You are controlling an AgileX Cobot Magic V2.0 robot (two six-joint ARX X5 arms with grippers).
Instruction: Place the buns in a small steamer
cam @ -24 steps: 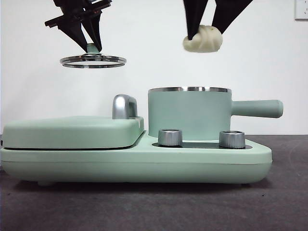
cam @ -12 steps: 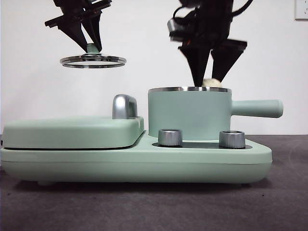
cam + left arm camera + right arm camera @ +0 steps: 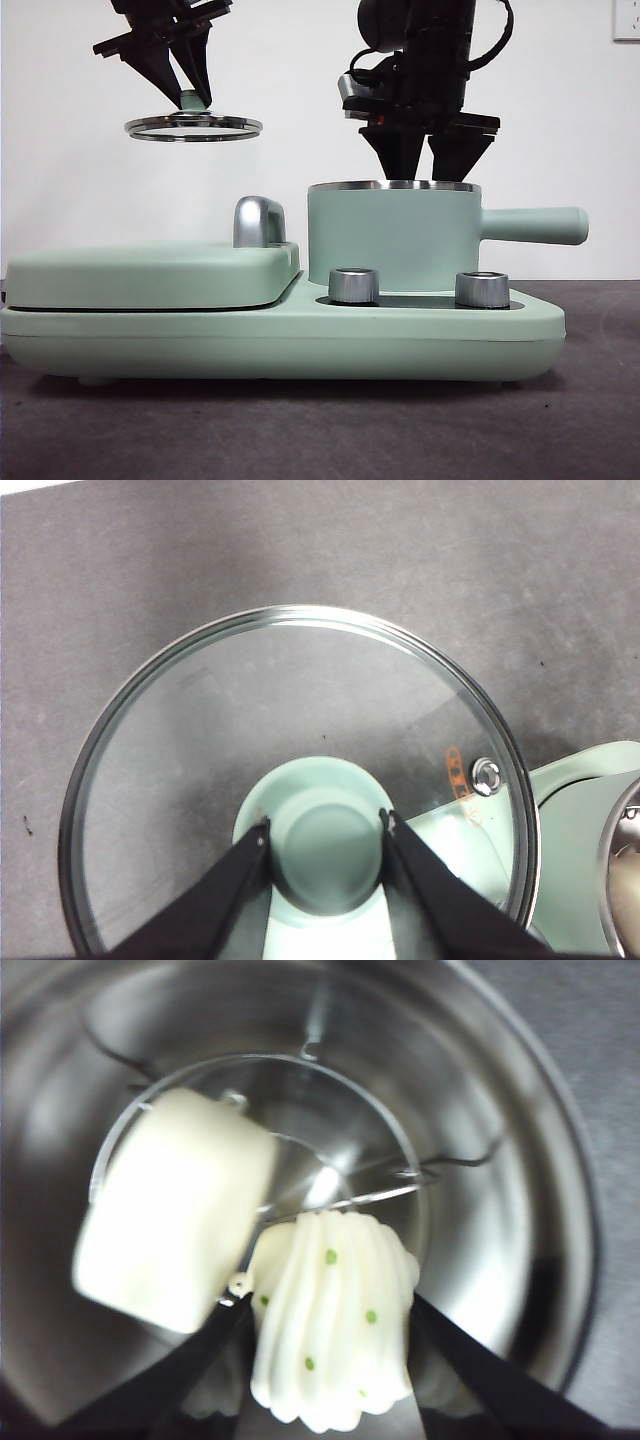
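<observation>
Reaching down into the small steamer, our right gripper has its 2 jaws opening around the ridged bun with green specks, low inside the steel pot right beside the smooth roll, which lies on the rack there. We see our left gripper off to the side above the flat griddle cover, jaws clamped on the green knob of the lid, held level in the air.
</observation>
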